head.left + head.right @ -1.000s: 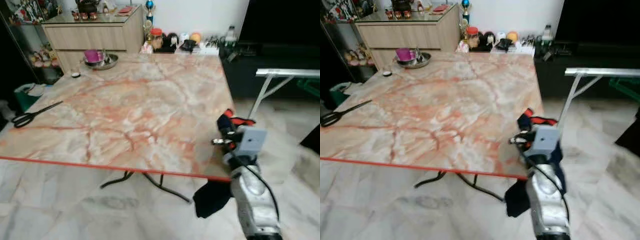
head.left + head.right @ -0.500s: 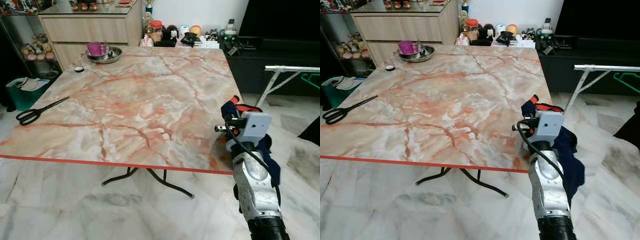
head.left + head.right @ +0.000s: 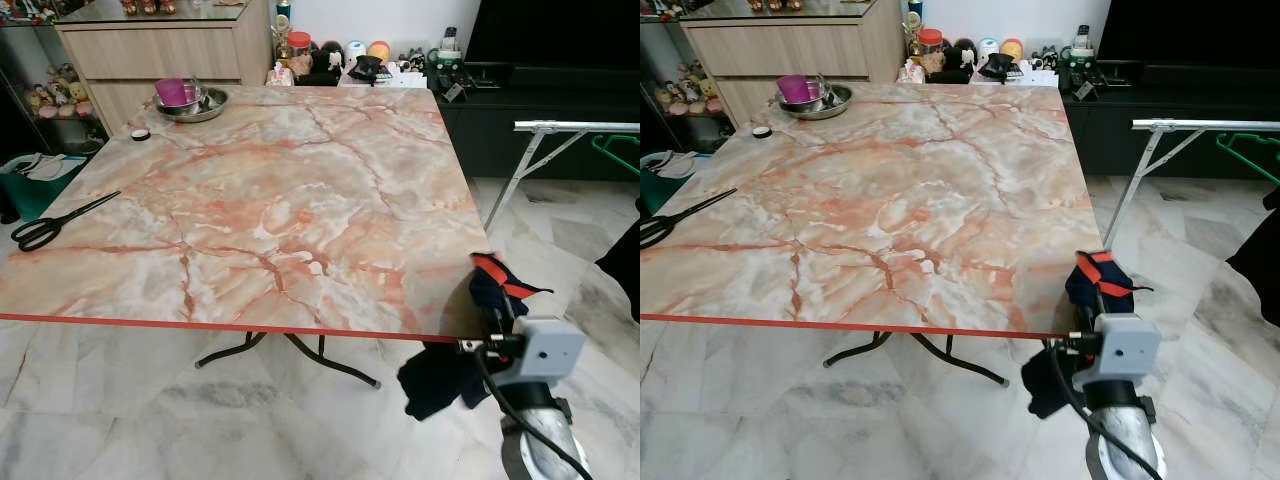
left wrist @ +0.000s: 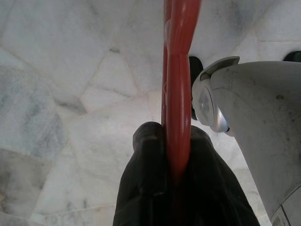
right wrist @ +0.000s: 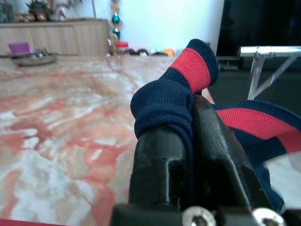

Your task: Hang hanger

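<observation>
1. Red plastic hanger point(image 4: 178, 89) sits clamped between the left gripper's point(image 4: 176, 155) two black fingers point(image 4: 146, 183), which are closed tight on it; it points down along them over the pale marble floor point(image 4: 56, 94), beside the robot's own silver-grey body.
2. Navy knitted garment with red stripes point(image 5: 174, 99) is bunched in the right gripper point(image 5: 181, 155); its black fingers point(image 5: 155, 169) are closed on the fabric, which wraps over their tips and trails off to the side.
3. From where I stand, that right gripper point(image 3: 490, 300) is just off the near right corner of the counter, past its edge, with the dark cloth point(image 3: 440, 375) hanging below the silver arm point(image 3: 535, 440).
4. Pink-and-cream marbled counter with a thin red rim point(image 3: 250, 326) stands on black metal legs.
5. On it, black-handled scissors point(image 3: 55, 222) lie near the left edge, and a steel bowl holding a purple cup point(image 3: 188, 98) sits at the far left corner.
6. Beyond the counter are a light wooden cabinet point(image 3: 150, 50) and a row of small jars and ornaments point(image 3: 340, 62) against the wall.
7. To the right stands a grey metal drying rack point(image 3: 570, 130), with a green hanger point(image 3: 618, 150) on it.
</observation>
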